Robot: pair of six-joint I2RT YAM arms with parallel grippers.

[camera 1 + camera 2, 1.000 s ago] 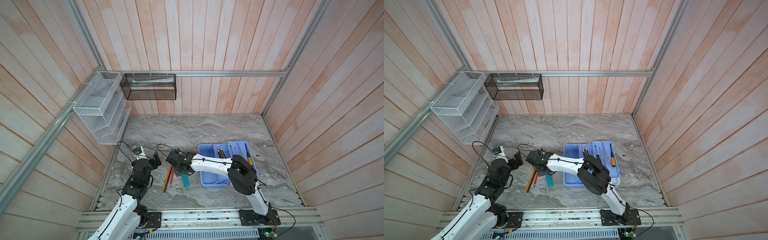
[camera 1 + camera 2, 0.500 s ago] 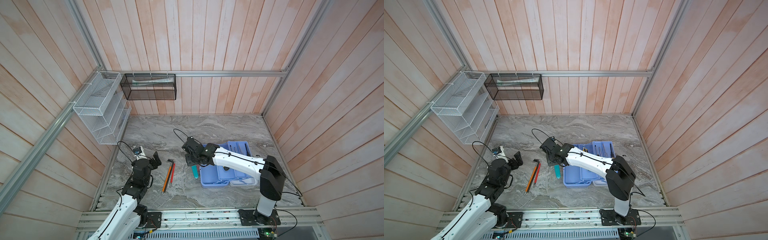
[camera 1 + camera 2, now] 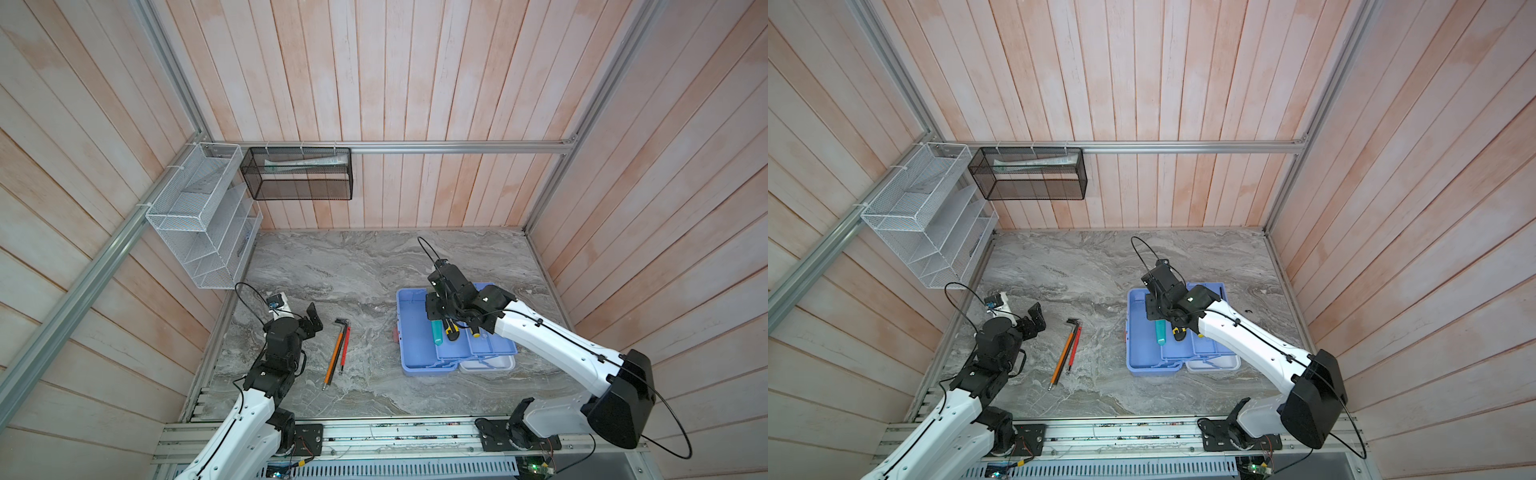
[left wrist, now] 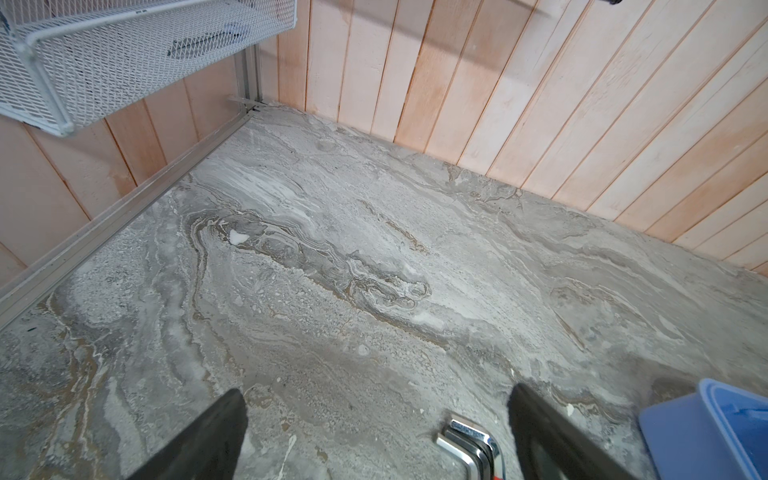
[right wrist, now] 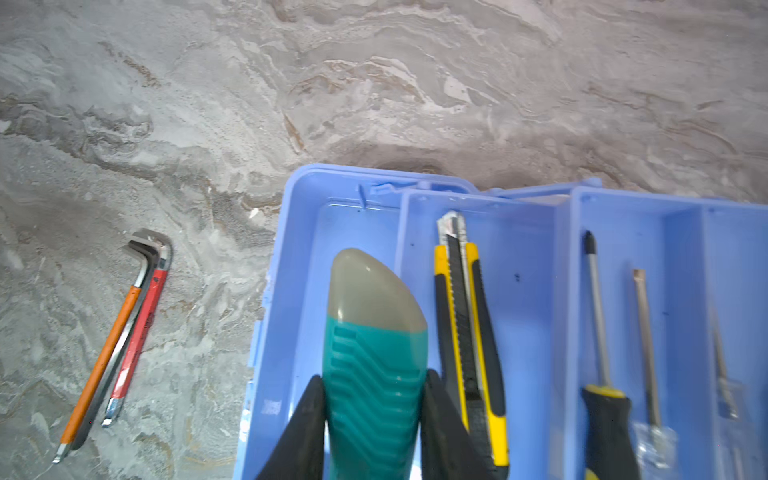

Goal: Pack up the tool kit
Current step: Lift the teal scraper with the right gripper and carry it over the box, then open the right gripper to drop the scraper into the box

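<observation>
Wood-panelled booth, grey marble-pattern surface [image 3: 365, 266]. Right of centre: light blue rectangular plastic case [image 3: 409, 353], open. Over its deep base compartment: teal ribbed-handled tool [image 5: 374, 353], clamped in right fingers [image 5: 307, 415], grey cap pointing away from wrist, long axis parallel to yellow-black utility knife [image 5: 465, 332] in tray; likely next: lower, release. Idle: left fingers [image 4: 208, 436], spread wide, empty, near orange- and red-sleeved hex keys [image 3: 338, 349].

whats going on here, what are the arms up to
The right tool grips a teal-handled implement and holds it over the base compartment of the open light blue tool case. A yellow utility knife and screwdrivers lie in the case's tray. Three hex keys lie on the marble tabletop beside the case, not yet packed. The left tool is open and empty, close to those keys.
</observation>
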